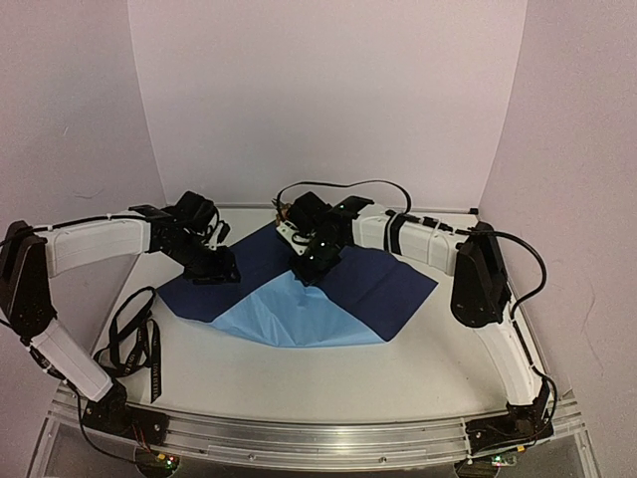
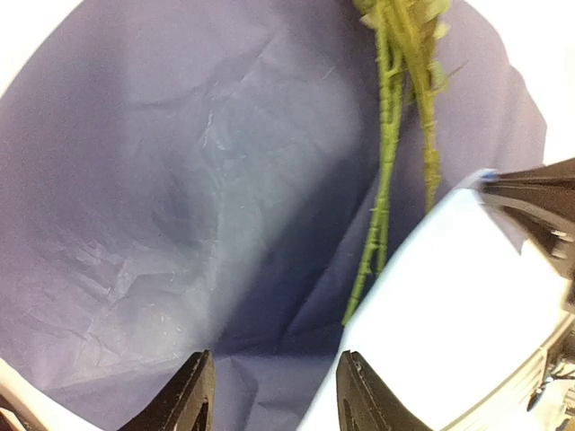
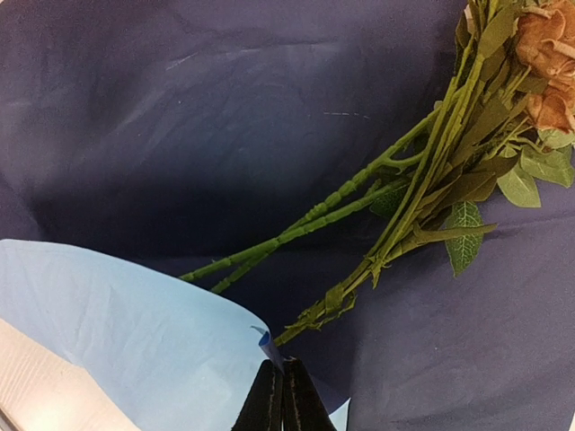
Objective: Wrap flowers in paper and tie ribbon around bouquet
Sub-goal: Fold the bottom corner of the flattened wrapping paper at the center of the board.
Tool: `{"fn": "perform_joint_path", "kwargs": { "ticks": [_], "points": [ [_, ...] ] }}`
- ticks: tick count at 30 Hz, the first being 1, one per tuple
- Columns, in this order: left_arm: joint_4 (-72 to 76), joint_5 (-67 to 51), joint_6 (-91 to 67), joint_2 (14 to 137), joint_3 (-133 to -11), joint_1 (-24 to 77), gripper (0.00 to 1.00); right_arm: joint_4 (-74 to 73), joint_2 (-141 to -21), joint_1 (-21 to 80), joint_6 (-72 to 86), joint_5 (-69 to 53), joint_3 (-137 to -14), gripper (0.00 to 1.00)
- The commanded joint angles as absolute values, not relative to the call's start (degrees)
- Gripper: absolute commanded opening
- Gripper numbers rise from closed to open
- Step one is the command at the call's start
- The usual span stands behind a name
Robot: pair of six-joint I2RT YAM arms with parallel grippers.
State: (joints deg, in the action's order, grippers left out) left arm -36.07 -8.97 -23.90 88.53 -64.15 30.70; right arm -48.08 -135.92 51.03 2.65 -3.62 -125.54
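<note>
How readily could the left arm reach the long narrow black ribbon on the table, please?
Probably yes: the long black ribbon lies uncovered on the table beside the left arm, whose open fingers hold nothing.

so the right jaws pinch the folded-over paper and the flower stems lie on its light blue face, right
Not quite: the flowers lie with their stems on the dark navy face of the paper, not the light blue one, as the right wrist view shows. The right jaws do pinch the folded-over flap.
</note>
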Motion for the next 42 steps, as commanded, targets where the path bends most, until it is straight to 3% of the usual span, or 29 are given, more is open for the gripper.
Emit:
{"fn": "perform_joint_path", "kwargs": {
  "ticks": [1, 10, 39, 42],
  "points": [
    [-36.75, -12.51, -23.16, 84.67, -65.84, 31.44, 0.46, -47.63, -137.66, 50.79, 1.13, -0.3, -128.71, 0.0],
    [-29.22, -17.26, -26.23, 87.88, -59.52, 38.33, 0.36, -46.75, -140.09, 50.39, -1.87, 4.4, -130.13, 0.0],
    [-20.76, -13.93, -26.95, 99.25, -50.88, 36.74, 0.26, -44.21, -141.84, 49.57, -4.93, 6.54, -131.96, 0.0],
    [-20.53, -13.97, -27.24, 99.89, -50.93, 36.74, 0.24, -44.21, -140.51, 49.6, -4.05, 5.37, -131.52, 0.12]
  ]
}}
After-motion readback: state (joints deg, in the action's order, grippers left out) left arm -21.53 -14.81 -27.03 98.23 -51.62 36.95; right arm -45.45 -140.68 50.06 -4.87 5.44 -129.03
